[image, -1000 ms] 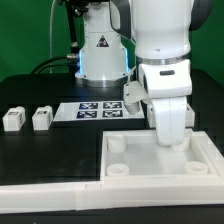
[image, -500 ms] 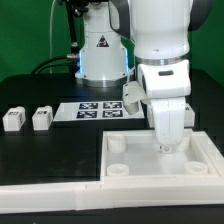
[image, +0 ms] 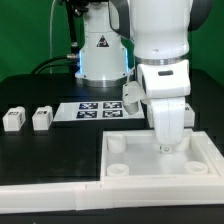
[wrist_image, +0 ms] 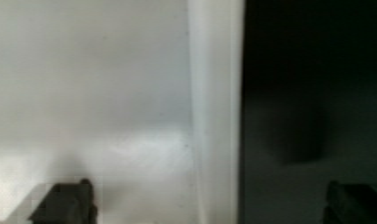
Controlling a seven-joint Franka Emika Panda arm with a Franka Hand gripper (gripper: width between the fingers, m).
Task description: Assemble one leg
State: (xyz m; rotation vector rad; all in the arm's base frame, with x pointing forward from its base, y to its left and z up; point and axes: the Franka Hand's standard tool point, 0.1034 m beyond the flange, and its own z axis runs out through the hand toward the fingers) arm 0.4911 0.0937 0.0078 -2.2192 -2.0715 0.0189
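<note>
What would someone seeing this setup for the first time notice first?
The big white arm fills the exterior view's right, its gripper open and low over the far side of the large white panel. At the exterior view's left, a leg and a second leg sit side by side on the black table. The marker board lies between them and the arm.

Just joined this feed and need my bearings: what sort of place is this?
Likely a robotics lab test bench: a black table carrying the marker board, a green backdrop, and two loose legs near the arm.
</note>
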